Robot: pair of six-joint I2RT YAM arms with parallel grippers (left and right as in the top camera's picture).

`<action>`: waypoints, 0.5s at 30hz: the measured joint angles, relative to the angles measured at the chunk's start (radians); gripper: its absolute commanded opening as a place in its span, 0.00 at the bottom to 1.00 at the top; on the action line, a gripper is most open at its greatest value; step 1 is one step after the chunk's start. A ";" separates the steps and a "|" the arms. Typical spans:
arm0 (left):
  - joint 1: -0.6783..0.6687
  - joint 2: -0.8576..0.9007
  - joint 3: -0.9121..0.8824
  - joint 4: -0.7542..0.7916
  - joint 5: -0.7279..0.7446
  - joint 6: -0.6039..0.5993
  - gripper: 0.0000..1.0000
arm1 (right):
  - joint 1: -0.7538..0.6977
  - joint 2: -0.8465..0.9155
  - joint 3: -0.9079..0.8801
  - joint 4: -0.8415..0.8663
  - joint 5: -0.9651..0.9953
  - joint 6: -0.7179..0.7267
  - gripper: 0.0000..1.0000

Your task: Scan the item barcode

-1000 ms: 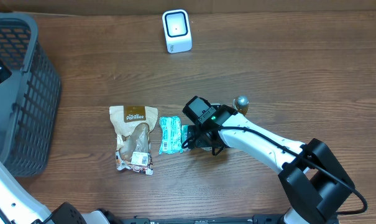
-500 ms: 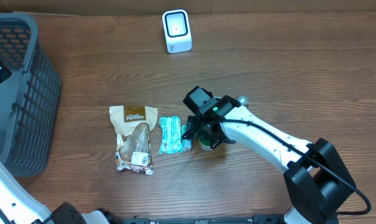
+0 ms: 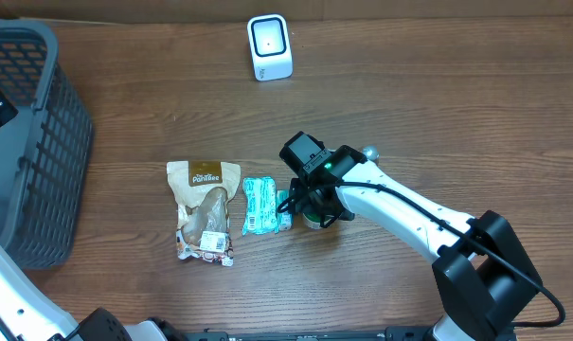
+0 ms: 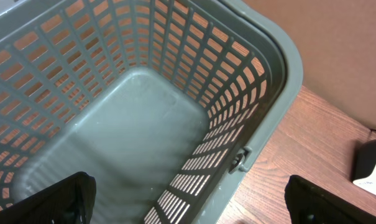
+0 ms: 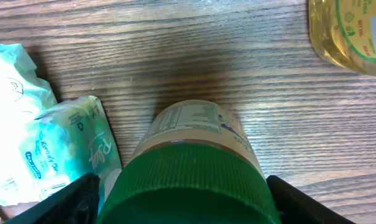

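Beside the teal packet (image 3: 260, 206), the down-turned right claw (image 5: 188, 196) straddles the green-lidded jar (image 5: 191, 134), grip unclear.

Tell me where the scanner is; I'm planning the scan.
In the overhead view, the white scanner stands top centre, far beyond the teal packet.

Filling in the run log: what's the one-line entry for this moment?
phase: pre-grasp | right pincer: straddling green-lidded jar, contact unclear | left pincer: open above basket | scanner: apart, far edge
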 measured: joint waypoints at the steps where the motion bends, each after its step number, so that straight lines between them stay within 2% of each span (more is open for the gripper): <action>1: 0.000 0.000 0.000 0.000 0.000 0.000 1.00 | 0.000 0.000 0.000 0.000 0.000 0.003 0.80; 15: 0.000 0.000 0.000 0.000 0.000 0.000 1.00 | 0.000 0.000 -0.048 0.052 0.001 0.035 0.80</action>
